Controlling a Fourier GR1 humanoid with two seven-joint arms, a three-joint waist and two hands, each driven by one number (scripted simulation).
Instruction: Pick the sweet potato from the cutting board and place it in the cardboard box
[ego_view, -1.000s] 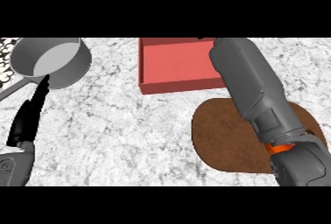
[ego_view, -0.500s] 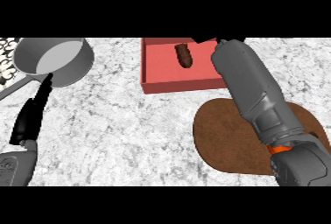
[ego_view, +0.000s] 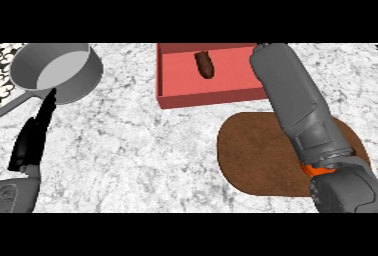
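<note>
Sweet potato (ego_view: 204, 64) lengthwise in cardboard box (ego_view: 221, 95), left hand (ego_view: 33, 135) straight-fingered, right hand unseen

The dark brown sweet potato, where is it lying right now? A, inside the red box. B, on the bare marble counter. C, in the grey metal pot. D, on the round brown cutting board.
A: the dark brown sweet potato lies on the floor of the red open-topped box, apart from the round brown cutting board and the grey metal pot.

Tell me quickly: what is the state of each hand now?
Left hand: open, fingers straight, holding nothing.
Right hand: not in view; only its forearm shows.
</note>
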